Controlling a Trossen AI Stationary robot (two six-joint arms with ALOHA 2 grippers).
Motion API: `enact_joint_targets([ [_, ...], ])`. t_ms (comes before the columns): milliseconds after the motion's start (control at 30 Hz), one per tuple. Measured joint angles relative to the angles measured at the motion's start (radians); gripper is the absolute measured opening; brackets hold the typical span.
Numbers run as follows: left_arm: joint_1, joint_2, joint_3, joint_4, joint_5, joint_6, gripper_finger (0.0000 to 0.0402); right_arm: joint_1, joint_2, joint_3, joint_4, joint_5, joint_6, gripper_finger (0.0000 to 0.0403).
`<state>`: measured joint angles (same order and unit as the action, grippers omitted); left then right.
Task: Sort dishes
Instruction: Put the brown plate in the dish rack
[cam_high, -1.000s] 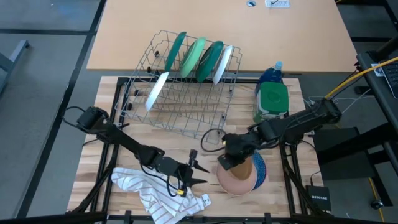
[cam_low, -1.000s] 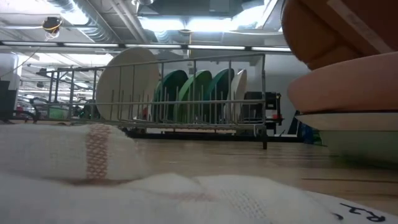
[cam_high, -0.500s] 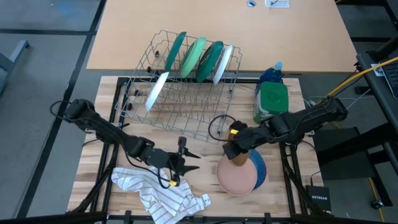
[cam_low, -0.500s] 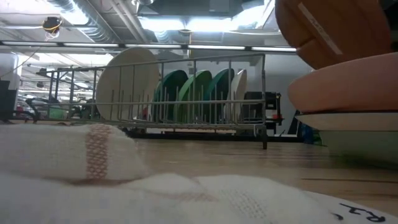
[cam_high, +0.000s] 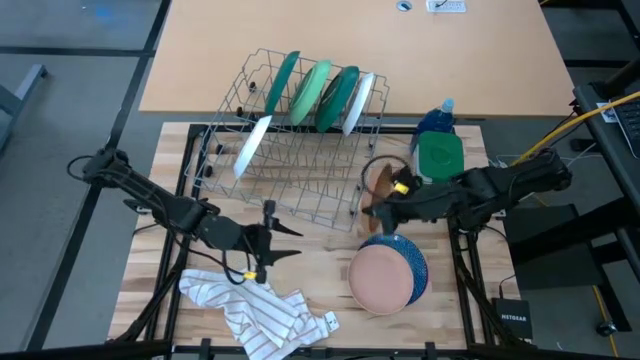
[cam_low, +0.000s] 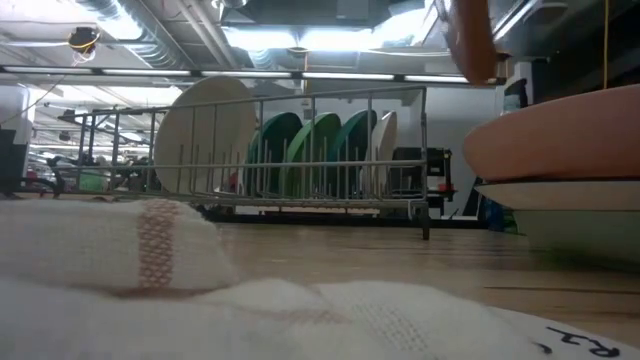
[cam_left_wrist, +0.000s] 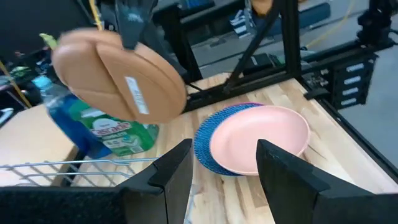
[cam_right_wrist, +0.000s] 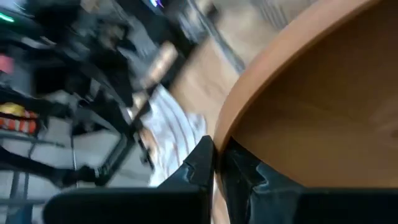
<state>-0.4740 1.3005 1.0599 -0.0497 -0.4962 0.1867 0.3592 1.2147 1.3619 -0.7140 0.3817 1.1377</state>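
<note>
Lifted off the pink plate (cam_high: 380, 279) stack near the worktop's front right corner, the tan-brown plate (cam_high: 380, 183) now hangs on edge beside the rack (cam_high: 290, 160) (ready for a slot, I judge), its rim pinched in the right gripper (cam_high: 392, 193). Left gripper (cam_high: 272, 243) waits with fingers spread, holding nothing, near the front edge.

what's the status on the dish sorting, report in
Right gripper shut on round tan-brown plastic plate, lifted by wire dish rack. Left gripper open, empty. Pink plate on blue plate. Nothing blocking.

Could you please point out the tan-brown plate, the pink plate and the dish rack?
tan-brown plate (cam_left_wrist: 118, 78): left wrist view, centre of its face.
pink plate (cam_high: 379, 279): high view, middle.
dish rack (cam_high: 300, 165): high view, bare wire floor.
</note>
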Motion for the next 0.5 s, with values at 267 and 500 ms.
enact_joint_targets([
  [267, 0.000, -0.053, 0.000, 0.000, -0.059, 0.000, 0.0166, 0.000, -0.017, 0.000, 0.277, 0.158, -0.404, 0.0021],
  [500, 0.001, -0.054, 0.000, -0.001, -0.071, -0.002, 0.0166, -0.002, 0.053, 0.000, 0.470, 0.195, -0.687, 0.0021],
])
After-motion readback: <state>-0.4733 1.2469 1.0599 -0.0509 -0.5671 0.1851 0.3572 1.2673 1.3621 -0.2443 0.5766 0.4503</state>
